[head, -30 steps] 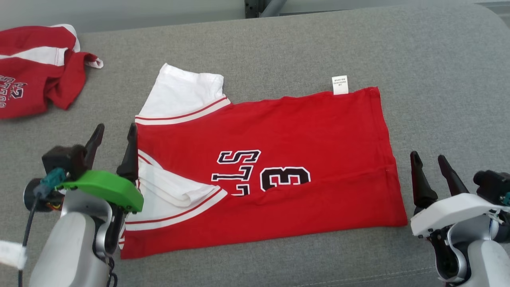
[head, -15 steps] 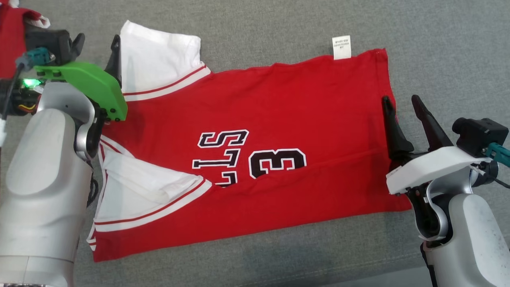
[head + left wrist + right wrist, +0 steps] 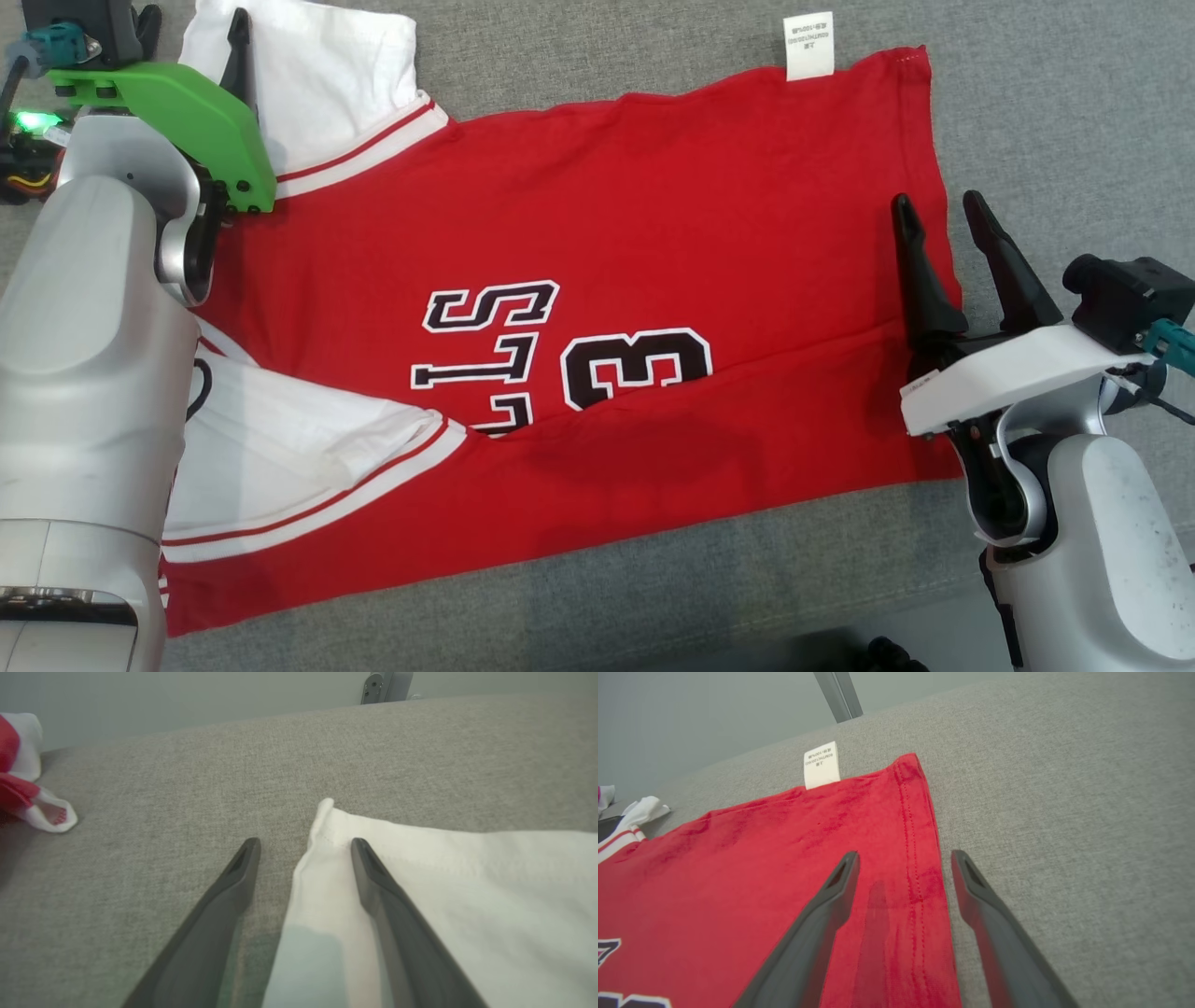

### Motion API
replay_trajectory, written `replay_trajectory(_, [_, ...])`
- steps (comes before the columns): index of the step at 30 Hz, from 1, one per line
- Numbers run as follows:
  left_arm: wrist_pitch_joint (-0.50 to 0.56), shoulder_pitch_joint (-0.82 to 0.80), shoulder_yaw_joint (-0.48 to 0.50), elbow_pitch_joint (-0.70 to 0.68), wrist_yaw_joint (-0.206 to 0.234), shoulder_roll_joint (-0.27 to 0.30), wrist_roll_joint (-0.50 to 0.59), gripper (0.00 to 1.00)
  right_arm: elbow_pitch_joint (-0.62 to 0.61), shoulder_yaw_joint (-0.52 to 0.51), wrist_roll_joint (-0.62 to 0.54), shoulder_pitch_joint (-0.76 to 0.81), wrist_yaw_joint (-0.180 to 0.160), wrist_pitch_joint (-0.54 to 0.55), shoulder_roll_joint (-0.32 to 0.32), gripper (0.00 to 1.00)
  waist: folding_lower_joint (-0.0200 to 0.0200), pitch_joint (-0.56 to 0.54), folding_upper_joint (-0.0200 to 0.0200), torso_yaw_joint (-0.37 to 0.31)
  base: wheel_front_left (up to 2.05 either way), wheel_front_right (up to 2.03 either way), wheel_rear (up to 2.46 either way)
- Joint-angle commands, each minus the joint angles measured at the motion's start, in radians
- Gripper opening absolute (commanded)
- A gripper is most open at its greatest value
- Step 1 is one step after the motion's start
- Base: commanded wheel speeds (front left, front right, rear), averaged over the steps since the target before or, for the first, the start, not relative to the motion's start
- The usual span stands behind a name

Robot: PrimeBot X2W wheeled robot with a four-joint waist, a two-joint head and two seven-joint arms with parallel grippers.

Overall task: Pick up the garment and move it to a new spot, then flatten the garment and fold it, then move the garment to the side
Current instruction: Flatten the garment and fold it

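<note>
Red basketball jersey (image 3: 653, 233): flat near front edge of grey fabric worktop (image 3: 1074, 93). Left end effector (image 3: 306, 844): fingers apart astride white sleeve edge. Right end effector (image 3: 903, 856): fingers apart astride hem.

Before me spreads a grey fabric surface (image 3: 1074, 103) — near its far edge, to my left, a crumpled red-and-white cloth (image 3: 21, 788); beyond that edge, a grey metal post (image 3: 838, 695).
</note>
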Motion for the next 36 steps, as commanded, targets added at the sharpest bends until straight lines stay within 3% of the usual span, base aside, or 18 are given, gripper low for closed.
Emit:
replay_trajectory(1, [0.005,0.008,-0.009,0.019,-0.008,-0.004,0.006,1.0,-0.004,-0.001,0.004,-0.014,-0.001,-0.003,-0.002,1.0,-0.0001,0.004,0.0066,-0.001,0.0,0.0,0.0])
replay_trajectory(2, [0.003,0.004,-0.015,0.029,-0.012,-0.005,0.008,1.0,-0.004,-0.002,0.003,-0.019,-0.001,-0.003,-0.002,1.0,-0.0001,0.004,0.0066,0.0,0.0,0.0,0.0])
replay_trajectory(3, [0.002,0.001,-0.021,0.037,-0.018,-0.007,0.01,0.84,-0.003,-0.004,0.002,-0.022,-0.001,-0.001,-0.002,1.0,-0.0001,0.004,0.0066,0.001,0.0,0.0,0.0])
replay_trajectory(4, [0.001,-0.002,-0.027,0.045,-0.024,-0.008,0.01,0.6,-0.003,-0.005,0.0,-0.026,-0.001,0.001,-0.002,1.0,-0.0001,0.004,0.0066,0.002,0.0,0.0,0.0])
replay_trajectory(6, [-0.005,-0.008,-0.039,0.06,-0.033,-0.012,0.012,0.3,-0.004,-0.006,-0.008,-0.037,-0.001,0.005,-0.002,1.0,-0.0001,0.003,0.0066,0.004,0.0,0.0,0.0])
replay_trajectory(7, [-0.009,-0.011,-0.044,0.065,-0.036,-0.013,0.015,0.1,-0.003,-0.007,-0.013,-0.045,-0.001,0.006,-0.002,1.0,-0.0001,0.003,0.0066,0.006,0.0,0.0,0.0])
replay_trajectory(8, [-0.019,-0.015,-0.052,0.069,-0.04,-0.013,0.02,0.0,0.0,-0.008,-0.015,-0.054,-0.001,0.009,-0.002,1.0,-0.0001,0.002,0.0066,0.007,0.0,0.0,0.0])
replay_trajectory(20, [-0.183,-0.021,-0.055,0.074,-0.064,-0.058,-0.037,0.0,0.154,-0.008,-0.073,-0.237,-0.001,0.134,-0.147,1.0,-0.0001,-0.044,0.0066,0.08,0.0,0.0,0.0])
replay_trajectory(30, [-0.202,0.007,-0.096,0.036,-0.076,-0.044,-0.094,0.0,0.326,0.08,-0.039,-0.355,-0.001,0.265,-0.265,1.0,-0.0001,-0.06,0.0066,0.129,0.0,0.0,0.0])
replay_trajectory(36, [-0.2,0.013,-0.11,0.036,-0.077,-0.038,-0.118,0.0,0.409,0.13,-0.001,-0.414,-0.001,0.304,-0.293,0.99,-0.0001,-0.061,0.0066,0.134,0.0,0.0,0.0])
